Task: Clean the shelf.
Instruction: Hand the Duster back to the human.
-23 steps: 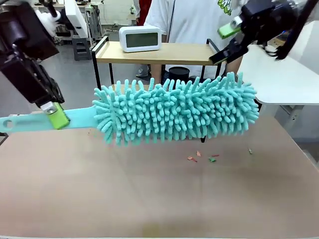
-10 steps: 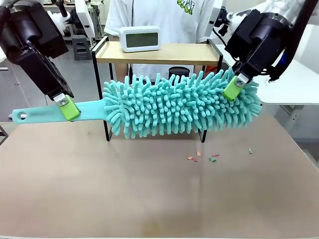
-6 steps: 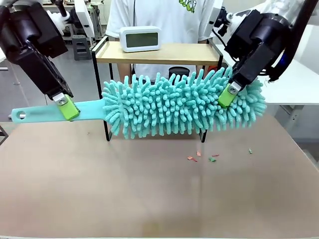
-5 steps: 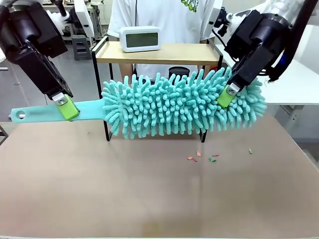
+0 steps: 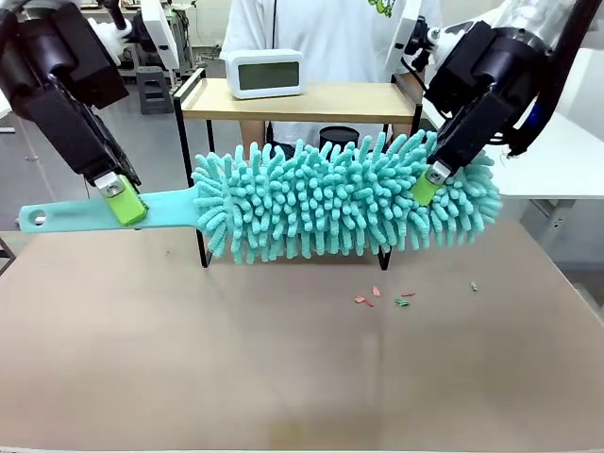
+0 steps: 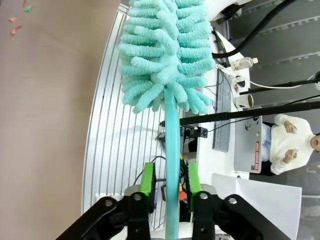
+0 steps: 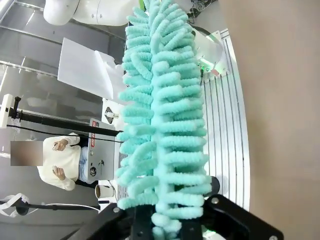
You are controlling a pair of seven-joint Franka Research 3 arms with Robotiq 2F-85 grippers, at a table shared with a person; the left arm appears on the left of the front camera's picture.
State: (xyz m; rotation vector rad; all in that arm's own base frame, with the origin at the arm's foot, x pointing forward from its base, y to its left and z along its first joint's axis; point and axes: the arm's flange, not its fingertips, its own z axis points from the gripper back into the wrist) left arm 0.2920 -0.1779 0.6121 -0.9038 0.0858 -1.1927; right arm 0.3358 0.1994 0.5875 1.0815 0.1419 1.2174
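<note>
A teal fluffy duster (image 5: 340, 203) hangs level in front of the shelf (image 5: 311, 99), hiding its lower board. My left gripper (image 5: 121, 198) stands around the duster's flat handle (image 5: 66, 215). In the left wrist view the green pads (image 6: 146, 177) flank the handle (image 6: 172, 150) with a gap on each side, so my left gripper (image 6: 170, 177) is more than half open. My right gripper (image 5: 429, 184) is shut on the right end of the duster head. In the right wrist view the fibres (image 7: 165, 110) rise from between the fingers of my right gripper (image 7: 172, 220).
A white digital clock (image 5: 266, 73) stands on the shelf's top board. A person (image 5: 321, 28) stands behind the shelf. Small red and green scraps (image 5: 382, 298) lie on the brown tabletop (image 5: 283, 377) in front of the shelf. A white table (image 5: 547, 142) is at the right.
My right gripper has closed onto the right end of the duster head. My left gripper's pads have eased off the handle. The duster has stayed about level, and the person has shifted left.
</note>
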